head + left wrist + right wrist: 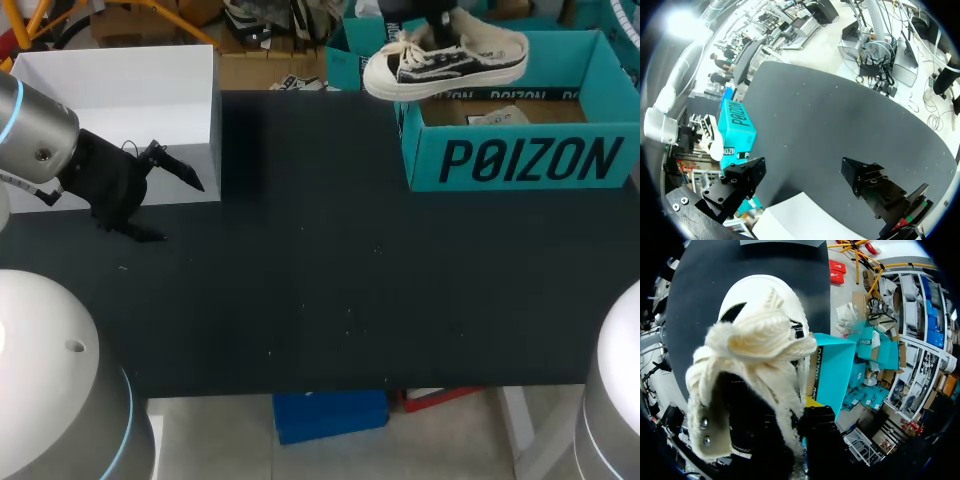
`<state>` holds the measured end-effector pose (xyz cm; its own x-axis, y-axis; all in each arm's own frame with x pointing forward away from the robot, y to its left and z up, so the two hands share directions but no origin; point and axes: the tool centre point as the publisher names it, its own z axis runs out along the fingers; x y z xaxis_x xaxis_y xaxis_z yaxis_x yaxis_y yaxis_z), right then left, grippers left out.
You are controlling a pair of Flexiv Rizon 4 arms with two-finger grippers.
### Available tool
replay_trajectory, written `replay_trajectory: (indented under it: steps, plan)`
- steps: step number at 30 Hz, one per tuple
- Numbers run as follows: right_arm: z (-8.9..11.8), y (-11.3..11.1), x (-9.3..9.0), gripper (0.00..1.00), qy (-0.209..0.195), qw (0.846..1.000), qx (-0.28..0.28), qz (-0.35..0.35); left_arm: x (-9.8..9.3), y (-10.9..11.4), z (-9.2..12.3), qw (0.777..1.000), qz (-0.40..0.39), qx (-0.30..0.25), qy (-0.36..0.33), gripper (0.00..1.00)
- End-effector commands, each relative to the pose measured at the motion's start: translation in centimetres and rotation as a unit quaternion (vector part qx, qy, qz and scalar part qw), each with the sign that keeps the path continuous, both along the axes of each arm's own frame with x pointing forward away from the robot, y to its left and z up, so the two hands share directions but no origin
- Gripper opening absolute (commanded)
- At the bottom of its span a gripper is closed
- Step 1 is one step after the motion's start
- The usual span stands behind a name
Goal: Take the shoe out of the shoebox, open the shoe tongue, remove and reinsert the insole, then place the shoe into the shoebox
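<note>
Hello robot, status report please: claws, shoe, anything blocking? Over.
Left gripper open, empty, near white box. Right gripper shut on shoe, held above teal shoebox. Nothing seen blocking.

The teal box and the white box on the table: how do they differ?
The teal box has big black lettering on its front; the white box is plain. The teal box stands at the far right of the table, with the shoe held in the air over its rim. The white box stands at the far left, with the open left gripper close by. Both boxes are open on top.
</note>
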<state>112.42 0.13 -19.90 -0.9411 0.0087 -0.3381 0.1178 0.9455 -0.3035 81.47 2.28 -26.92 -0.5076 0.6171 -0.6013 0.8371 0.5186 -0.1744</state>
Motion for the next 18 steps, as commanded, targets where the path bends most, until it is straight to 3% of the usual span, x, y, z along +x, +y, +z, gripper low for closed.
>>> replay_trajectory:
  steps: [1, 4, 6, 7, 18]
  plan:
    - [0.24, 0.10, 0.21, 0.00, 0.003, 1.000, -0.001, -0.001, -0.10, 0.05, 0.03, 1.000, 0.000, 0.001, -0.001, 1.00]
    - [0.24, 0.10, 0.21, 0.00, 0.003, 1.000, -0.001, -0.001, -0.10, 0.05, 0.03, 1.000, 0.000, 0.001, -0.001, 1.00]
    - [0.24, 0.10, 0.21, 0.08, 0.003, 1.000, -0.001, -0.001, -0.10, 0.05, 0.03, 1.000, 0.000, 0.001, -0.001, 1.00]
    - [0.24, 0.10, 0.21, 0.00, 0.003, 1.000, -0.001, -0.001, -0.10, 0.05, 0.03, 1.000, 0.000, 0.001, -0.001, 1.00]
    - [0.24, 0.10, 0.21, 0.00, 0.003, 1.000, -0.001, -0.001, -0.10, 0.05, 0.03, 1.000, 0.000, 0.001, -0.001, 1.00]
